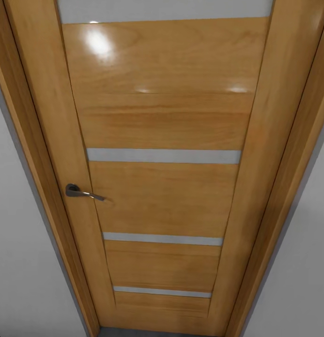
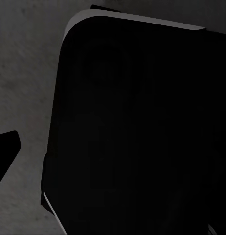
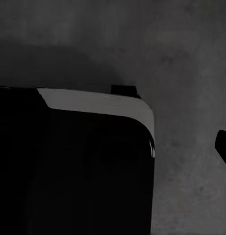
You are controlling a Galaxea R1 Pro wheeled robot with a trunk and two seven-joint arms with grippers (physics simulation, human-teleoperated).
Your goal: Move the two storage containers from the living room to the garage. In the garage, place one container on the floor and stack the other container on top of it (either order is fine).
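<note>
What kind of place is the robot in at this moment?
Probably indoors at a doorway: the head view faces a closed wooden door with a metal lever handle between pale walls. The wrist views show dark grey speckled floor, maybe concrete.

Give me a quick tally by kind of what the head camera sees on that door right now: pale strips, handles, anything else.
Wooden door: 1
Pale horizontal strips in the door: 4, one at the top, then
Metal lever handle: 1
Wooden door frame: 1
Total: 7
</note>
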